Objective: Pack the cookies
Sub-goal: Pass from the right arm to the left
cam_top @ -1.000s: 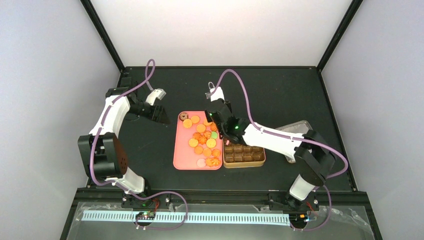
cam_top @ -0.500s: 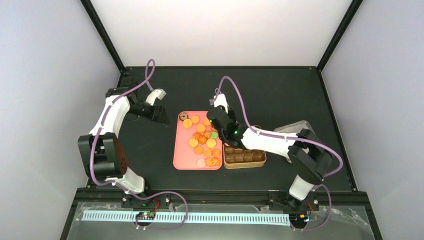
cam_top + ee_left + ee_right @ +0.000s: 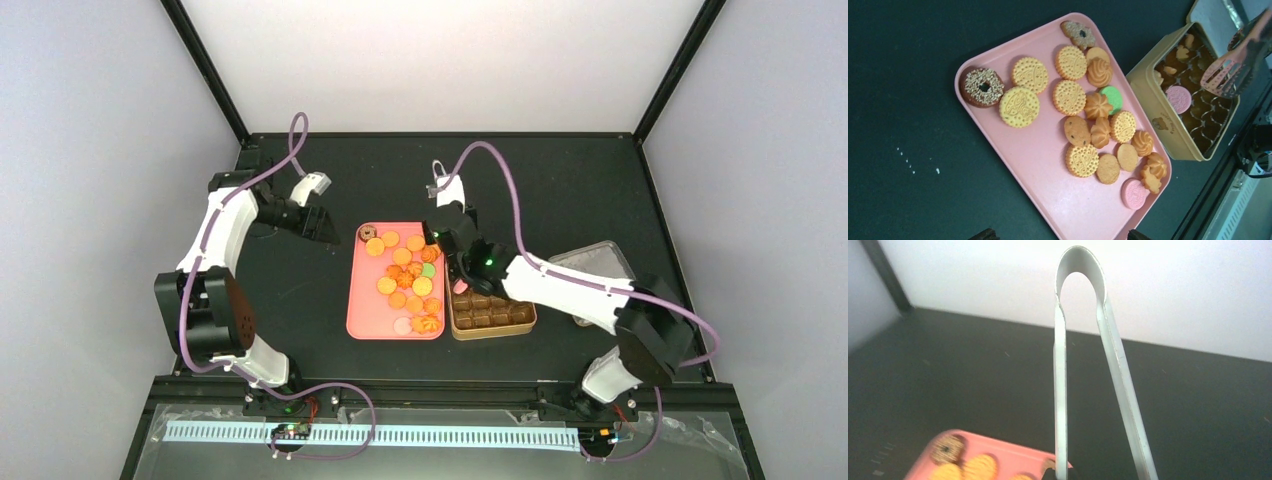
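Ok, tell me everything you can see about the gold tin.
The tin is a gold-coloured rectangular box, open, with a small printed mark on its side. Its brown liner of small cups holds one pink cookie and a few orange ones; most cups are bare. It sits flat on the black table, close beside the pink tray. The tongs hang above it.

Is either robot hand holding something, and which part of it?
The right gripper holds the metal tongs by their two arms, below the looped end. The left gripper is open and holds nothing.
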`<action>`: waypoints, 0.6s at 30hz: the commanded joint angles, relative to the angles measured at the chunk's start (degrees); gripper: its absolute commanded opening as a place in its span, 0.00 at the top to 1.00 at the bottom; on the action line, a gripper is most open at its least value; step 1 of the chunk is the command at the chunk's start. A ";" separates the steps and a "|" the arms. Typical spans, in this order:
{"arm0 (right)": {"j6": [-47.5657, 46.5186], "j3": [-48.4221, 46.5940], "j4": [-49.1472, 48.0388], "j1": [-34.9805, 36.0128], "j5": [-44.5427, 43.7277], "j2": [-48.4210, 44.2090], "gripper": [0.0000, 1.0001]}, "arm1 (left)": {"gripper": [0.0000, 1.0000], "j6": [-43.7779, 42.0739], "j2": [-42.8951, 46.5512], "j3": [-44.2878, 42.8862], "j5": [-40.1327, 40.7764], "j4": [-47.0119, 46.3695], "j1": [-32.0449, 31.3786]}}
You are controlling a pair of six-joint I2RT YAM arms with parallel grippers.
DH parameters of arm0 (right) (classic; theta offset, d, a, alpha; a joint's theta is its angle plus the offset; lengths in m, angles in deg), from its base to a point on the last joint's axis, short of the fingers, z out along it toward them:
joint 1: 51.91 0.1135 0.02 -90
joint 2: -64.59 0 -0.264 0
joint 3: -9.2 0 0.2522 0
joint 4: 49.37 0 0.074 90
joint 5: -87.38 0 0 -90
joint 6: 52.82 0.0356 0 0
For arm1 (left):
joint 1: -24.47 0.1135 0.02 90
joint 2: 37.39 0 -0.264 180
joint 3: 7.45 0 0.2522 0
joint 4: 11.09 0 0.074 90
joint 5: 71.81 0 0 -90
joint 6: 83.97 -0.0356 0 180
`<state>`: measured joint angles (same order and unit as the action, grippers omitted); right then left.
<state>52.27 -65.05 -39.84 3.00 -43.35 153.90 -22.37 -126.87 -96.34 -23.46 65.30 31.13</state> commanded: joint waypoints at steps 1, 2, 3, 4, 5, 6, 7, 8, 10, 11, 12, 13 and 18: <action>1.00 -6.08 -3.96 0.36 7.66 -6.13 0.99 | 0.30 -2.47 1.71 -4.05 -4.86 3.41 -0.33; 1.62 -7.13 -4.46 0.27 10.82 -6.92 0.99 | 0.29 -3.12 1.86 -4.60 -6.47 4.05 -0.37; 2.32 -8.13 -4.92 0.28 14.52 -7.57 0.99 | 0.28 -3.75 2.12 -5.05 -7.91 4.44 -0.43; 3.29 -9.21 -5.32 0.28 18.23 -8.24 0.99 | 0.28 -4.10 2.42 -5.40 -9.45 4.52 -0.64; 4.52 -10.28 -5.70 0.28 22.56 -8.50 0.99 | 0.27 -4.31 2.79 -5.52 -10.75 4.37 -0.93; 5.88 -11.28 -6.19 0.28 26.74 -8.68 0.99 | 0.27 -4.44 3.04 -5.74 -12.01 3.99 -1.23; 7.15 -12.19 -6.87 0.28 30.93 -8.72 0.99 | 0.27 -4.46 3.27 -5.96 -13.35 3.80 -1.66; 8.84 -12.83 -7.53 0.21 34.93 -8.74 0.99 | 0.26 -4.51 3.40 -6.22 -15.56 3.90 -2.20; 13.65 -12.80 -11.31 -0.32 44.52 -8.68 0.99 | 0.26 -4.80 3.43 -7.30 -19.15 4.66 -2.93; 15.99 -12.57 -13.55 -0.57 48.10 -8.52 0.99 | 0.27 -4.85 3.43 -7.85 -20.75 5.03 -3.22; 17.83 -12.32 -15.68 -0.64 50.73 -8.28 0.99 | 0.27 -4.94 3.43 -8.44 -22.50 5.49 -3.48; 19.47 -12.29 -17.44 -0.69 53.53 -7.90 0.99 | 0.27 -5.20 3.43 -8.99 -24.29 6.17 -3.60; 25.17 -11.77 -26.09 -1.88 63.66 -5.82 0.99 | 0.28 -11.10 4.00 -10.11 -33.28 12.73 -4.40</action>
<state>70.15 -77.00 -54.90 2.39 6.75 146.65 -27.05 -124.72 -104.06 -46.11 71.42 27.37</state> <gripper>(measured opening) 0.010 0.725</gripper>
